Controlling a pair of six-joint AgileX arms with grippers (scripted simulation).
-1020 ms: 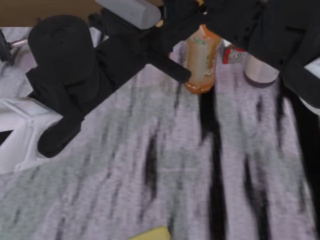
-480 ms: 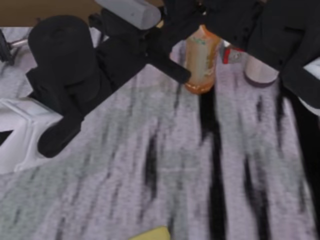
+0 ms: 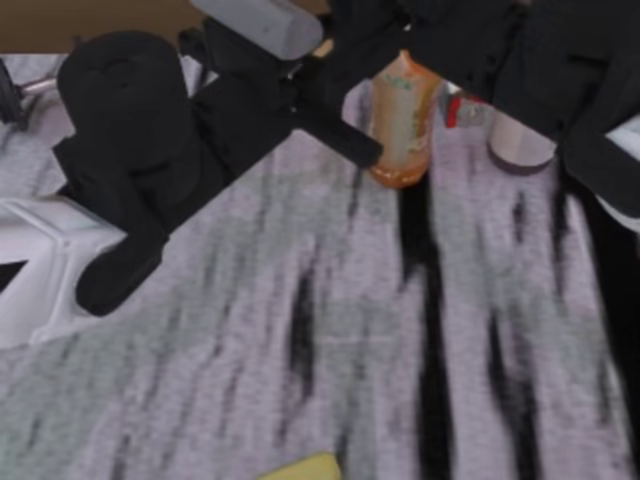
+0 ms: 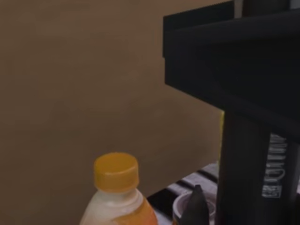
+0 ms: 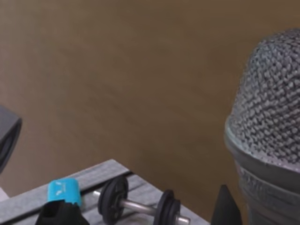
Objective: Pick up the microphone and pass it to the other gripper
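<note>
The microphone (image 4: 255,178) stands upright in the air over the far side of the table, with its black handle down and its grey mesh head (image 5: 274,98) up. My left gripper (image 3: 310,85) reaches in from the left and is shut on the lower handle. One of its fingertips (image 4: 197,206) shows right beside the handle. My right gripper (image 3: 365,45) comes in from the right at the upper handle. Its black body (image 4: 234,56) crosses the top of the handle in the left wrist view. In the top view the two black grippers hide the microphone.
An orange bottle (image 3: 400,120) stands just below the two grippers, with a pale cup (image 3: 520,145) and a small red item (image 3: 460,108) to its right. A dumbbell (image 5: 140,206) and a blue-topped object (image 5: 63,192) lie at the far left. A yellow object (image 3: 300,467) sits at the front edge.
</note>
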